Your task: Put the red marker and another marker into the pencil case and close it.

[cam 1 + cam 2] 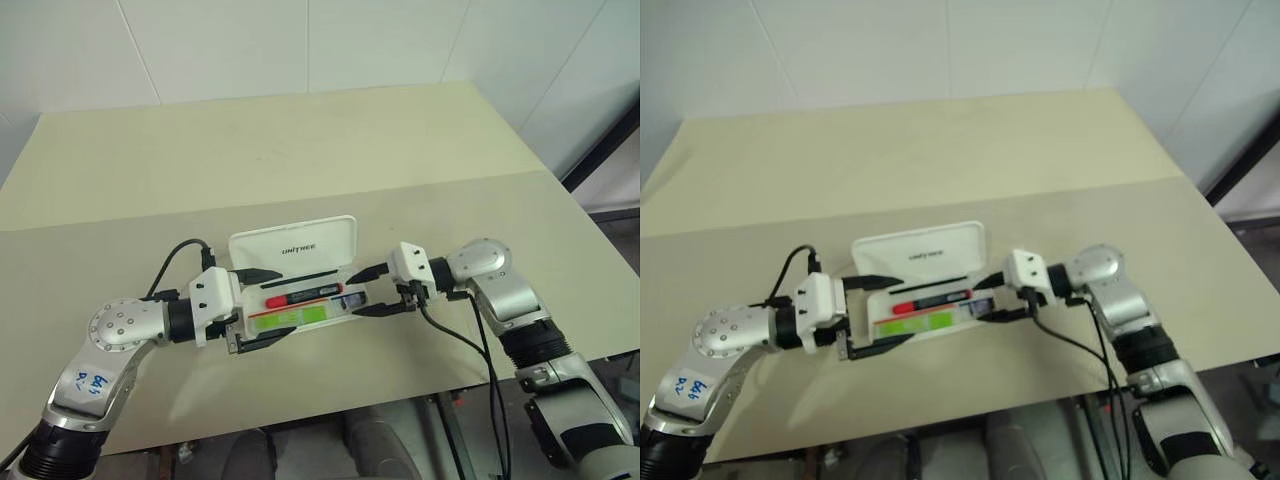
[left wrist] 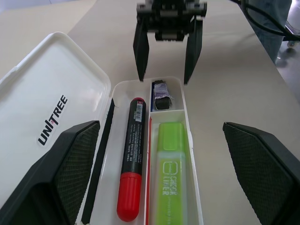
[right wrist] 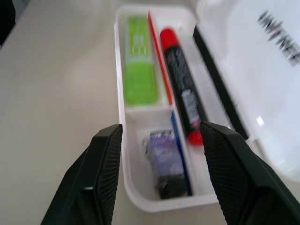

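Observation:
The white pencil case (image 1: 345, 296) lies open on the table, its lid (image 1: 293, 243) tipped back with the "UNITREE" print showing. Inside, the red marker (image 2: 132, 154) lies along the lid side. The lime-green highlighter (image 2: 170, 173) lies beside it, past a thin red divider. My left gripper (image 1: 262, 308) is open, its fingers straddling the case's left end. My right gripper (image 1: 368, 291) is open and empty at the case's right end, just above the small end compartment, its fingers (image 3: 105, 173) apart.
A small dark block in a purple wrapper (image 3: 164, 161) lies in the case's end compartment. A thin black strip (image 2: 98, 164) runs along the hinge side. The table's front edge (image 1: 330, 405) is close below the case. Black cables hang from both wrists.

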